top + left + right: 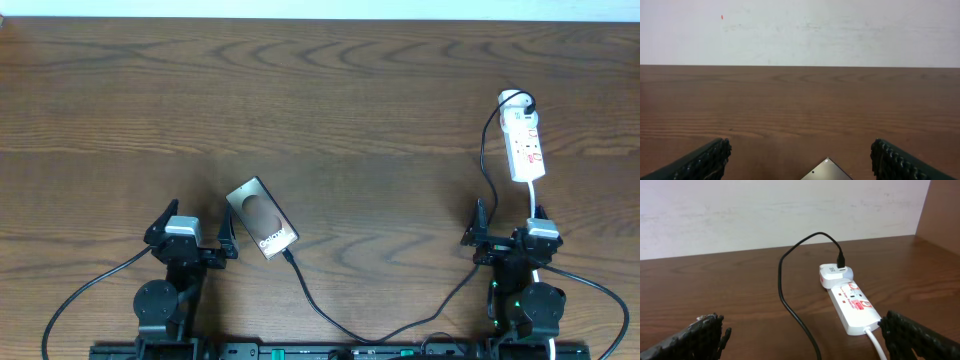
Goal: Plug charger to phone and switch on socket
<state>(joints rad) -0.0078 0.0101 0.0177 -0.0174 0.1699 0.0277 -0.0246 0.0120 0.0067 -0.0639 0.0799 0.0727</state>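
The phone (pixel 262 217) lies tilted on the wooden table, its lettered end toward the front. The charger cable (pixel 322 312) meets the phone's front end at the plug tip (pixel 287 254); I cannot tell whether it is seated. The cable runs along the front and up to the white plug (pixel 514 100) on the socket (pixel 526 148). My left gripper (pixel 193 232) is open and empty, just left of the phone. The phone's corner (pixel 827 170) shows between its fingers (pixel 800 161). My right gripper (pixel 508 226) is open and empty, in front of the socket (pixel 852 305), with the cable (pixel 790 300) between its fingers (pixel 802 332).
A white cord (pixel 877 345) leaves the socket's near end and passes by my right finger. Thick black arm cables (pixel 90 285) loop at the front edge beside both arm bases. A pale wall (pixel 800 30) stands behind the table's far edge.
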